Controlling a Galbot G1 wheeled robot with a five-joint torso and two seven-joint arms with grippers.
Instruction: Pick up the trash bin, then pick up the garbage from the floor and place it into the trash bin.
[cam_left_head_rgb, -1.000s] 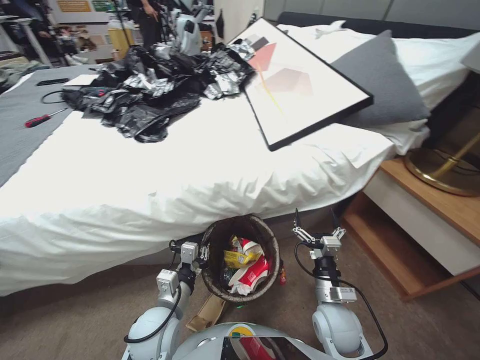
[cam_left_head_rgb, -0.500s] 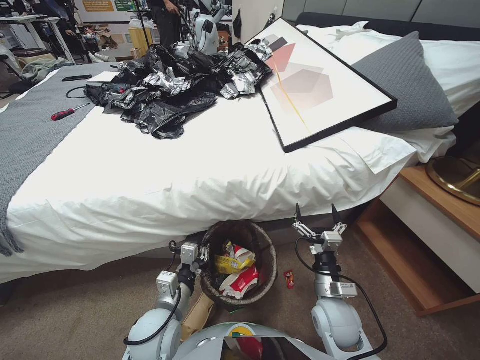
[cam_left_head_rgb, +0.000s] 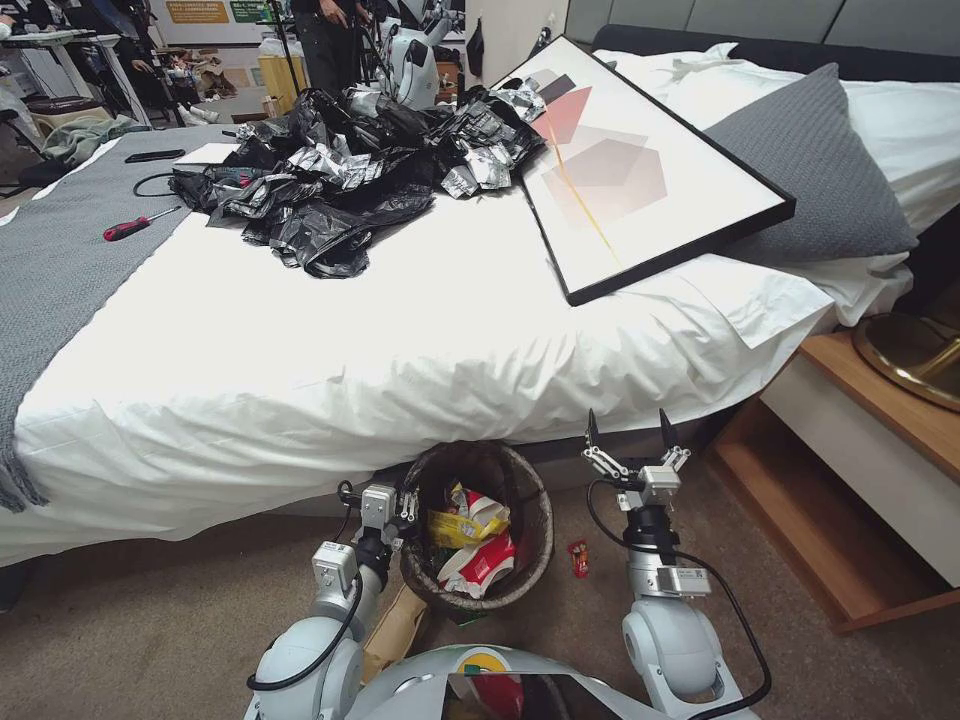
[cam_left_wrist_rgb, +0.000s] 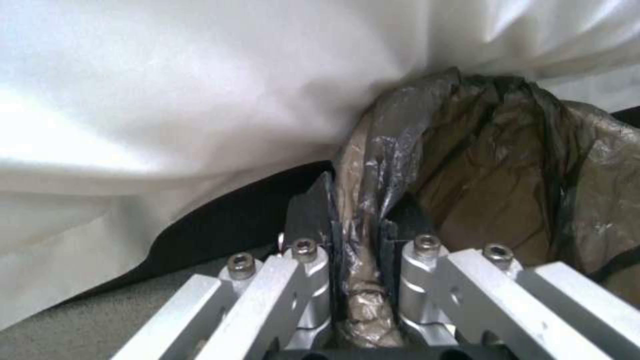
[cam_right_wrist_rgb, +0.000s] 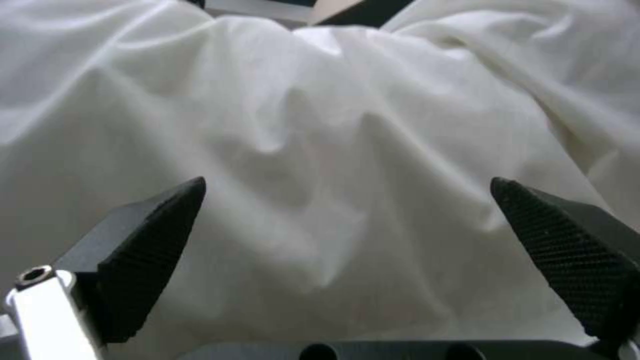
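The trash bin (cam_left_head_rgb: 541, 512), lined with a dark brown bag, stands on the carpet against the bed's side. It holds red-and-white paper cups (cam_left_head_rgb: 482, 562) and a yellow wrapper (cam_left_head_rgb: 456, 526). My left gripper (cam_left_head_rgb: 405, 502) is shut on the bin's left rim; in the left wrist view its fingers (cam_left_wrist_rgb: 308, 212) pinch the rim and the brown bag (cam_left_wrist_rgb: 493, 185). My right gripper (cam_left_head_rgb: 625, 430) hangs open just right of the bin, facing the white sheet (cam_right_wrist_rgb: 320, 125). A small red piece of garbage (cam_left_head_rgb: 578, 558) lies on the floor between bin and right arm. A tan paper bag (cam_left_head_rgb: 396, 628) lies under my left arm.
The bed (cam_left_head_rgb: 300, 380) fills the space ahead, its sheet overhanging the bin. On it lie a heap of black and silver plastic (cam_left_head_rgb: 340, 180), a framed picture (cam_left_head_rgb: 640, 170), a grey pillow (cam_left_head_rgb: 810, 170) and a screwdriver (cam_left_head_rgb: 130, 226). A wooden nightstand (cam_left_head_rgb: 860, 470) stands at the right.
The camera has shifted, so the whole scene sits farther right in the picture than a second ago. The small red piece now shows apart from the bin. Both grippers keep their poses.
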